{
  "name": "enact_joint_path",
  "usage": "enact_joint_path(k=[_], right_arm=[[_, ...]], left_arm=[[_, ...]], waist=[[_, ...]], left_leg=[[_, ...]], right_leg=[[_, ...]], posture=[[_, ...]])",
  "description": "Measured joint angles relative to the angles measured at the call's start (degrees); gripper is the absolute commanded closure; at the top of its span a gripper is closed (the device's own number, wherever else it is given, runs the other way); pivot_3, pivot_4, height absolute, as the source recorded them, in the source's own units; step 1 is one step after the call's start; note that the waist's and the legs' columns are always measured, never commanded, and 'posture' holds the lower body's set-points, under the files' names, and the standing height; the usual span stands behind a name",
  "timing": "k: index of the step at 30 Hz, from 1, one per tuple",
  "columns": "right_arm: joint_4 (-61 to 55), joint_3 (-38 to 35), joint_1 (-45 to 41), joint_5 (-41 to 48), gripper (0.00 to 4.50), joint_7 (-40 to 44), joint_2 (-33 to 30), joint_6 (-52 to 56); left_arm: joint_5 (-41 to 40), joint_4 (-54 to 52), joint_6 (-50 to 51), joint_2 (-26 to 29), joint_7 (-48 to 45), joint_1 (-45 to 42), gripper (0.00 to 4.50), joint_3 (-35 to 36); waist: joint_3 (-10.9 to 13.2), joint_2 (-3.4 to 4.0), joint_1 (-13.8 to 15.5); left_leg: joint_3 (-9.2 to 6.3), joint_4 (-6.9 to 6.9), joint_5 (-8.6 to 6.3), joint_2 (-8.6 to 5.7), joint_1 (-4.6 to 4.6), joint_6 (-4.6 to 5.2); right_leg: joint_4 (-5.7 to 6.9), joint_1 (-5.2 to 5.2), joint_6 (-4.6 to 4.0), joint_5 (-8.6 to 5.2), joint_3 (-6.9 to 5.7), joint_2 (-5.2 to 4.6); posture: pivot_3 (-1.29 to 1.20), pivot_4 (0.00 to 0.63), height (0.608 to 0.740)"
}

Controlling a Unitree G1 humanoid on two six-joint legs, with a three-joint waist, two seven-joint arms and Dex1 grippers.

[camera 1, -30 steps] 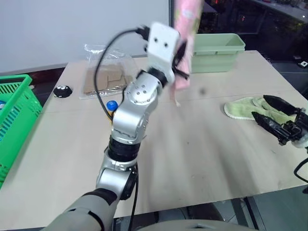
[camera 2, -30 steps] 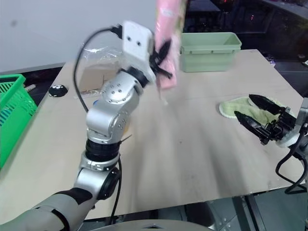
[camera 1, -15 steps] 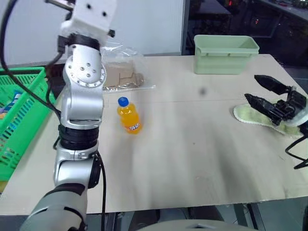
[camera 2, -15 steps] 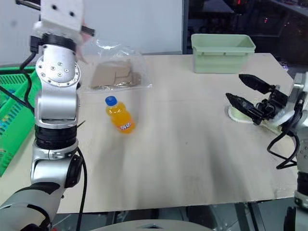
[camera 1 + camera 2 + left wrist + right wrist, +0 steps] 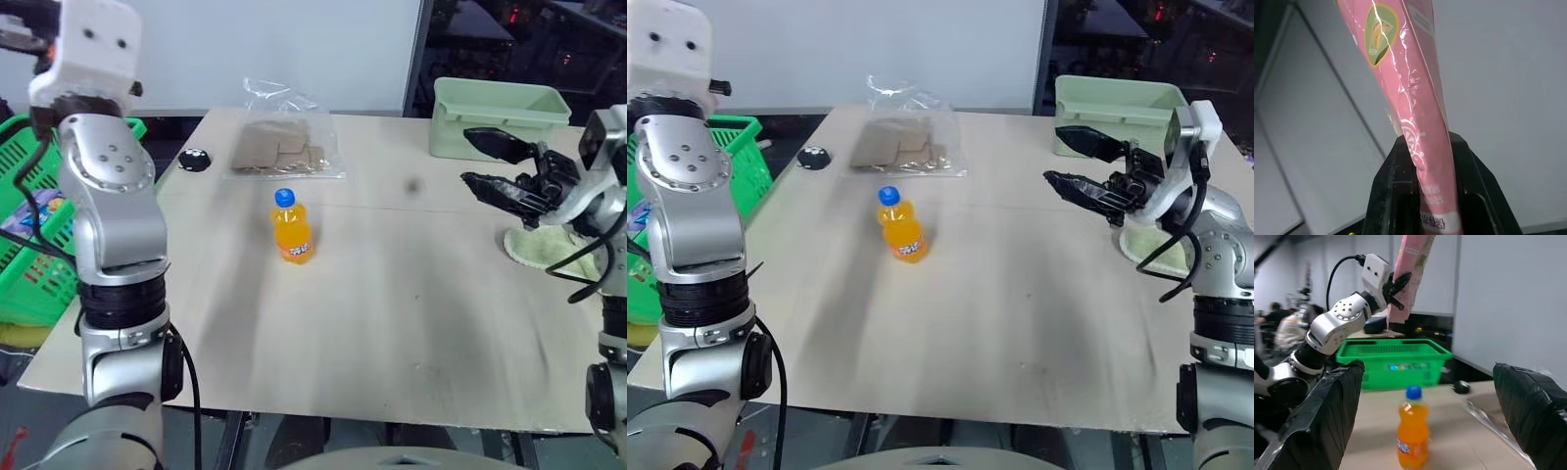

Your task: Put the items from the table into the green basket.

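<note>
The pink carton (image 5: 1409,271) is in the air, pinched near its lower end between the two black fingers (image 5: 1396,196) of the left gripper (image 5: 1396,286). In the right wrist view it stands almost upright, only a little tilted, and it hangs above the green basket (image 5: 1400,360), which sits beside the table's left edge. We think the step in hand is to bring this carton down into the basket.

To do it well, we should first check that the whole carton is over the opening and not over the thick rim. The carton is long, so we judge it better to lower it end first, or to tilt it along the basket, and to spread the fingers only when its lower end is inside the lattice walls. If we let go from this height, it may hit the rim and fall to the floor. Some coloured things already lie in the basket (image 5: 24,211), so the carton may rest on them at an angle.

The orange bottle (image 5: 292,227) with the blue cap stands upright on the table (image 5: 392,323), left of its middle and well apart from both grippers. Behind it lies a clear bag with brown pieces (image 5: 282,155), and a small black object (image 5: 194,159) near it.

The right gripper (image 5: 1087,168) hovers over the right side of the table with its jaws spread and nothing between them, just in front of the pale green tub (image 5: 500,117) and above a green cloth (image 5: 544,250). We may send it to the bottle once the carton is in
</note>
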Motion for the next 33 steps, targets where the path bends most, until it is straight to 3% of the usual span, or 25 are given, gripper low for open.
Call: enact_joint_path(k=[13,29,33], right_arm=[[4.3,1.93,-2.89,-3.48,0.0,3.29,3.11,-0.18],[2.94,1.92,-2.75,-4.77,0.0,2.85,3.57,-0.05],[2.76,1.87,-2.13,-4.76,0.0,2.44,3.64,0.0]], left_arm=[[2.42,2.45,4.2,-3.4,8.45,3.33,3.86,7.36],[-6.1,15.71,-1.9,-8.27,14.91,3.79,3.86,10.61],[-11.78,15.77,-5.31,-10.75,11.32,2.98,3.86,9.91]], waist=[[-0.11,-0.15,3.79],[-0.33,-0.49,4.78],[-0.4,-0.59,4.86]], left_leg=[[-0.18,0.21,0.01,-0.01,-0.02,-0.02],[-0.23,0.22,0.02,-0.02,-0.07,-0.05],[-0.23,0.22,0.03,-0.02,-0.07,-0.07]], right_leg=[[0.2,0.02,-0.03,0.02,-0.17,0.02],[0.18,0.03,-0.1,0.06,-0.26,0.01],[0.18,0.05,-0.11,0.07,-0.28,0.0]], posture=[[0.24,0.0,0.74],[0.2,0.0,0.74],[0.2,0.0,0.74]])
